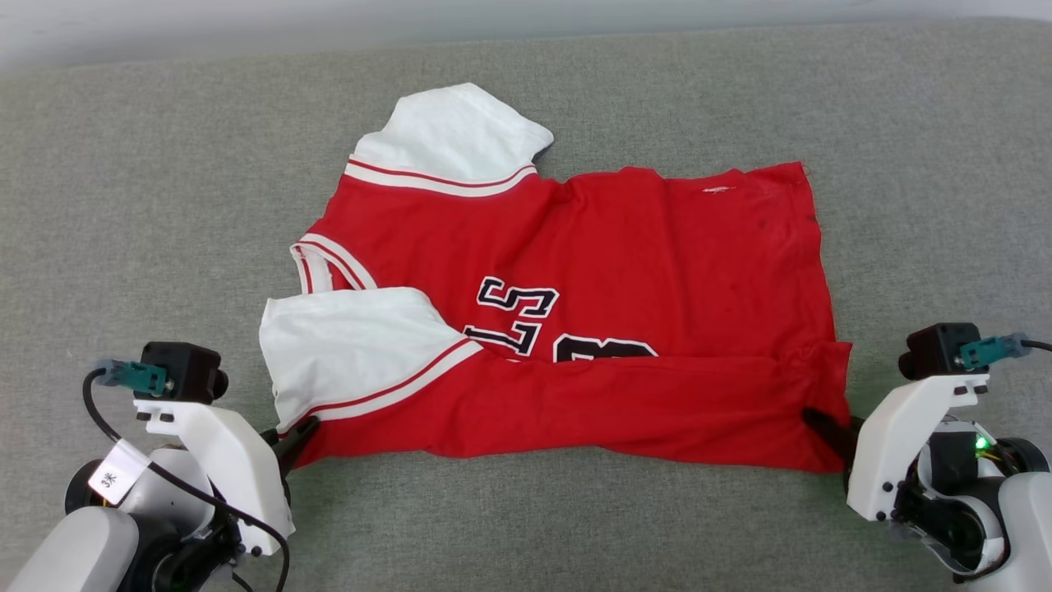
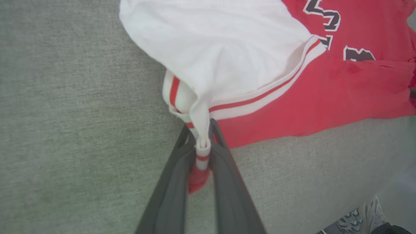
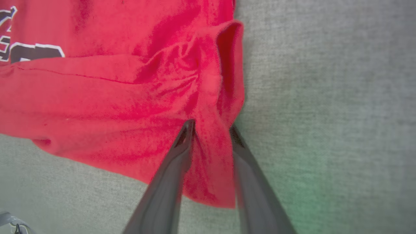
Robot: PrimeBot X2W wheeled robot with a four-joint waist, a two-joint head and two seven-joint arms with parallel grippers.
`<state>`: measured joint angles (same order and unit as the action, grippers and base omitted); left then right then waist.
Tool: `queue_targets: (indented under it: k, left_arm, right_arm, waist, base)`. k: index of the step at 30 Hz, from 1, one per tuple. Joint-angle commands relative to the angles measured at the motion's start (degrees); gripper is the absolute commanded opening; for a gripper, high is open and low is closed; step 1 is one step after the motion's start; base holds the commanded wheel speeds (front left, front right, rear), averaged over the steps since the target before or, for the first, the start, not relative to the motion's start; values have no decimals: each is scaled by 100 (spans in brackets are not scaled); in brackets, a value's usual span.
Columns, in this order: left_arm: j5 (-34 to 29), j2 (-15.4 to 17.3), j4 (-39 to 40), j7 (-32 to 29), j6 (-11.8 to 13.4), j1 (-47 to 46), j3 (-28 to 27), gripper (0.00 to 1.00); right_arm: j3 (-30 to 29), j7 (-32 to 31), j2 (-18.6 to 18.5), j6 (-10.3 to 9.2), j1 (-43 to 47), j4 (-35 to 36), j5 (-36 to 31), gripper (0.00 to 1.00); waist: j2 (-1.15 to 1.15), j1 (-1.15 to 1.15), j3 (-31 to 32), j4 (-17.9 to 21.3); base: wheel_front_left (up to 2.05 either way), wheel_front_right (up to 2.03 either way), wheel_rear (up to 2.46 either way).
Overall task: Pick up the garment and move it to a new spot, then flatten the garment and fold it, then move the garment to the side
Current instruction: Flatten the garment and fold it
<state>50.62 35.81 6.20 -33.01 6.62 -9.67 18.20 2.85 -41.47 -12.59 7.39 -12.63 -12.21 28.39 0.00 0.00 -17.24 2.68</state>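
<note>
You're folding: red jersey (image 1: 625, 247) lying mid grey upholstered surface (image 1: 164, 205). Your left gripper (image 1: 300, 432) clamping striped trim between white sleeve and red body; right gripper (image 1: 822, 423) straddling hem corner (image 3: 211, 156) (clamped or not, cannot tell). Next calling for confirmed grip, both ends lifting evenly.

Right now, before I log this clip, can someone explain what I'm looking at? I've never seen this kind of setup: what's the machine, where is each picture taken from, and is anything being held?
It is a two-armed robot. The wide picture comes from a camera on its head, looking down. The other two come from cameras on its wrists, each looking along that gripper's two dark fingers. A red garment with white sleeves lies spread on a grey fabric surface, its near edge folded over. The left gripper is shut on the striped trim at the base of the near sleeve. The right gripper has its fingers on either side of the garment's near right corner; whether it is gripping yet is unclear.
</note>
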Motion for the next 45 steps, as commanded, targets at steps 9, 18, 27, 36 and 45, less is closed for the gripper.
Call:
queue_targets:
  k: [9, 18, 27, 36, 45]
  left_arm:
    - [11, -24, 57, 315, -204, 142, -23, 0]
    - [55, 120, 292, 392, 11, 861, -105, 0]
    - [254, 218, 621, 403, 465, 1972, -271, 0]
    - [455, -193, 39, 626, 284, 2113, -111, 0]
    - [403, -461, -663, 850, 34, 1696, -2, 100]
  right_arm:
    - [27, 225, -229, 6, 88, 273, 66, 0]
    - [161, 107, -379, 7, 712, 819, 38, 0]
    - [156, -73, -330, 7, 1583, 1307, 102, 0]
    - [-85, 257, -95, 6, 2079, 860, 36, 0]
    - [62, 1110, 19, 7, 1989, 561, 96, 100]
  waist:
    - [0, 0, 469, -20]
    - [0, 0, 1235, 17]
    - [0, 0, 1610, -37]
    - [0, 0, 1515, -146]
    - [0, 0, 1482, -80]
  base:
    - [0, 0, 0]
    - [0, 0, 0]
    - [0, 0, 0]
    - [0, 0, 0]
    - [0, 0, 0]
